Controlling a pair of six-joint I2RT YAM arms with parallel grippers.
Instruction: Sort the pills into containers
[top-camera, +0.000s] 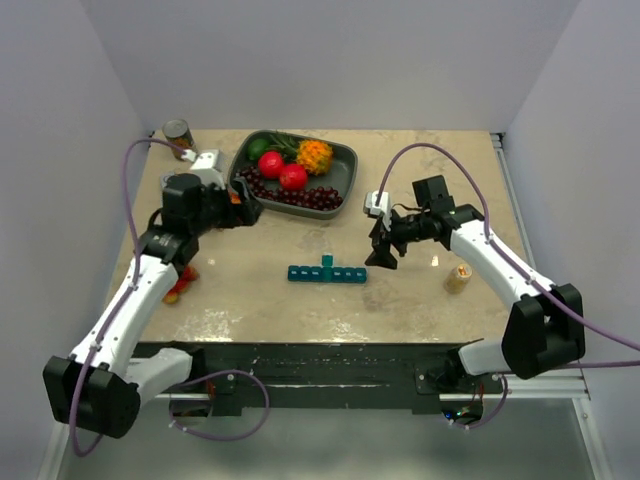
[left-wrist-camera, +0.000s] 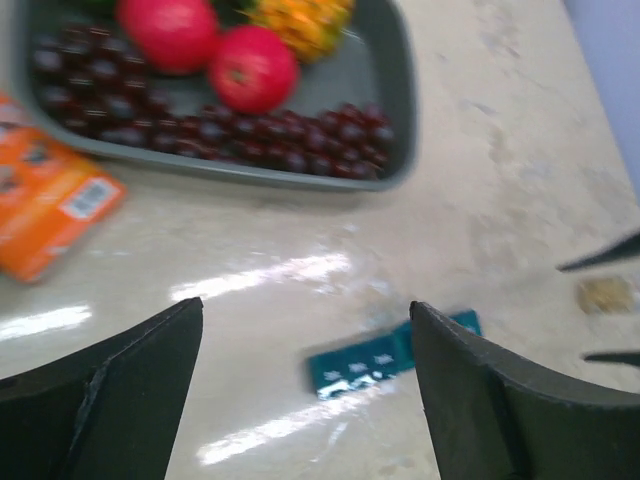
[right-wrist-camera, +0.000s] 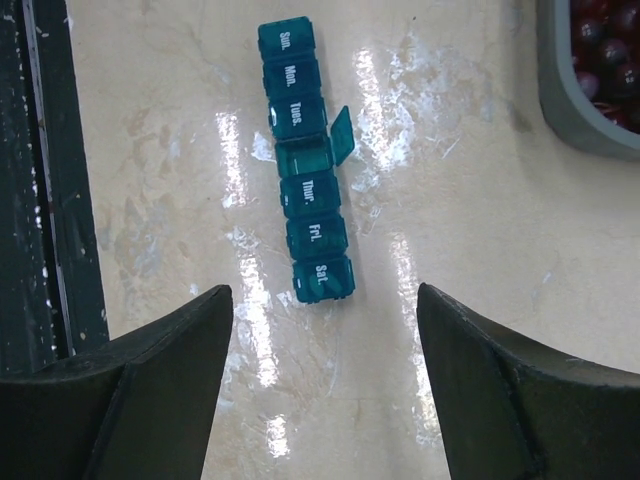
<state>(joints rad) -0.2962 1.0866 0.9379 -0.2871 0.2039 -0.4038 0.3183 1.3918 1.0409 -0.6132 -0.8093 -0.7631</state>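
The teal pill-organizer strip (top-camera: 327, 273) lies flat at the table's middle, with its middle lid (top-camera: 327, 261) standing open. In the right wrist view the strip (right-wrist-camera: 303, 190) reads Sun to Sat, and the open compartment looks empty. My right gripper (top-camera: 382, 256) is open and empty, just right of the strip's Sat end (right-wrist-camera: 325, 298). My left gripper (top-camera: 244, 212) is open and empty, up near the tray's left end; the strip shows blurred between its fingers (left-wrist-camera: 390, 355). No loose pills show.
A dark grey tray (top-camera: 345, 186) of fruit and dark grapes stands at the back. A small tan bottle (top-camera: 459, 276) stands at the right. An orange packet (left-wrist-camera: 50, 205) lies by the tray, a can (top-camera: 178, 134) at back left, and a red-yellow object (top-camera: 178, 288) at left.
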